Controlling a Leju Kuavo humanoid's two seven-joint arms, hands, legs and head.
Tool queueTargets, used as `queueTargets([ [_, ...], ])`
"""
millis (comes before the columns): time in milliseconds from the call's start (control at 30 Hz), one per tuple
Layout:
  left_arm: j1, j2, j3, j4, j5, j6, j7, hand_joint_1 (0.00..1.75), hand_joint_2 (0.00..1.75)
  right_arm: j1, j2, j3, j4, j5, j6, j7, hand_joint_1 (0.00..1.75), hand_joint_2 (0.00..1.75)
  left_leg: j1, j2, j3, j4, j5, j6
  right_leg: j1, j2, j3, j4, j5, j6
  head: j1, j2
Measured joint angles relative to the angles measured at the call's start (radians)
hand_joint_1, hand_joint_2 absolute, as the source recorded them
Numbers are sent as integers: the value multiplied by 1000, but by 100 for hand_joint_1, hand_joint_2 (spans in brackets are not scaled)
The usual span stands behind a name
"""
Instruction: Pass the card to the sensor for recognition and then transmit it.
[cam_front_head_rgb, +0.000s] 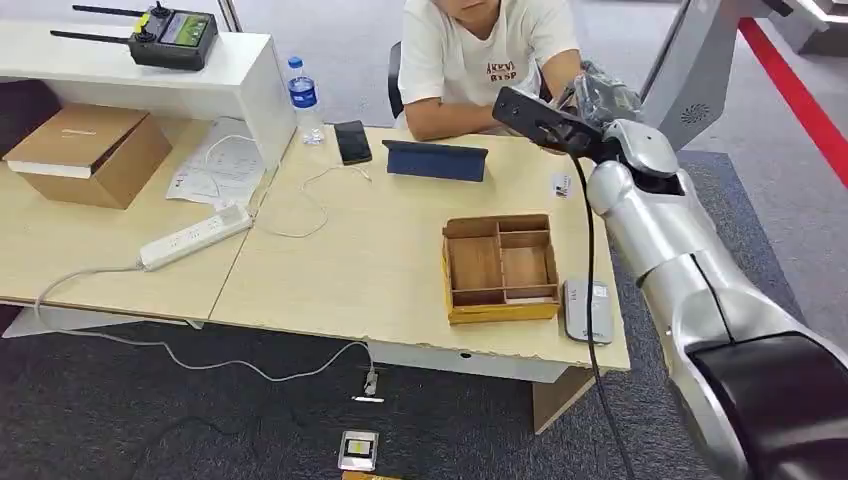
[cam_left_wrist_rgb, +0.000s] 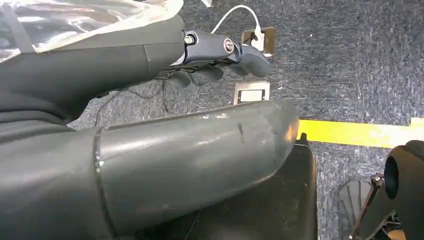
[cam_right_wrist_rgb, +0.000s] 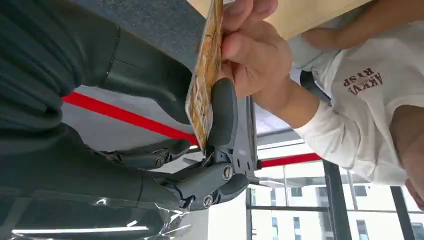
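My right hand (cam_right_wrist_rgb: 220, 150) pinches a yellow patterned card (cam_right_wrist_rgb: 202, 95) between the thumb and a finger. A person's hand (cam_right_wrist_rgb: 255, 50) grips the same card from the other end. In the head view my right hand (cam_front_head_rgb: 598, 100) is raised over the far right edge of the table, right in front of the seated person (cam_front_head_rgb: 485, 50). The grey sensor (cam_front_head_rgb: 587, 310) lies flat near the table's front right corner, beside a wooden tray (cam_front_head_rgb: 500, 268). My left hand (cam_left_wrist_rgb: 220, 60) hangs over the carpet, holding nothing, its fingers loosely bent.
On the table (cam_front_head_rgb: 380, 270) lie a blue tablet (cam_front_head_rgb: 436, 160), a black phone (cam_front_head_rgb: 352, 141), a water bottle (cam_front_head_rgb: 303, 100), a small card (cam_front_head_rgb: 561, 184), a power strip (cam_front_head_rgb: 195, 236) with cables and a cardboard box (cam_front_head_rgb: 90, 152). A floor socket (cam_front_head_rgb: 358, 450) sits on the carpet.
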Motion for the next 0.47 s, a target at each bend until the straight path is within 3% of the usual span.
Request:
queueTargets([
  [100, 0, 3, -1, 0, -7, 0, -3, 0, 0, 0, 0, 0, 10, -2, -1, 5, 175, 175, 0, 0, 0, 0, 0, 0, 0, 0, 0, 0, 0, 0, 0, 0],
  [133, 0, 4, -1, 0, -8, 0, -4, 0, 0, 0, 0, 0, 11, -2, -1, 6, 166, 175, 0, 0, 0, 0, 0, 0, 0, 0, 0, 0, 0, 0, 0, 0],
  [167, 0, 7, -2, 0, -8, 0, -7, 0, 0, 0, 0, 0, 17, -2, -1, 7, 5, 175, 0, 0, 0, 0, 0, 0, 0, 0, 0, 0, 0, 0, 0, 0],
  [200, 0, 8, -2, 0, -8, 0, -7, 0, 0, 0, 0, 0, 20, -2, -1, 8, 0, 175, 0, 0, 0, 0, 0, 0, 0, 0, 0, 0, 0, 0, 0, 0],
  [233, 0, 10, -2, 0, -10, 0, -7, 0, 0, 0, 0, 0, 24, -2, -1, 8, 0, 0, 0, 0, 0, 0, 0, 0, 0, 0, 0, 0, 0, 0, 0, 0],
  [467, 0, 11, -8, 0, -11, -6, -7, 0, 0, 14, -1, 0, 39, -4, -27, 18, 0, 0, 0, 0, 0, 0, 0, 0, 0, 0, 0, 0, 0, 0, 0, 0],
])
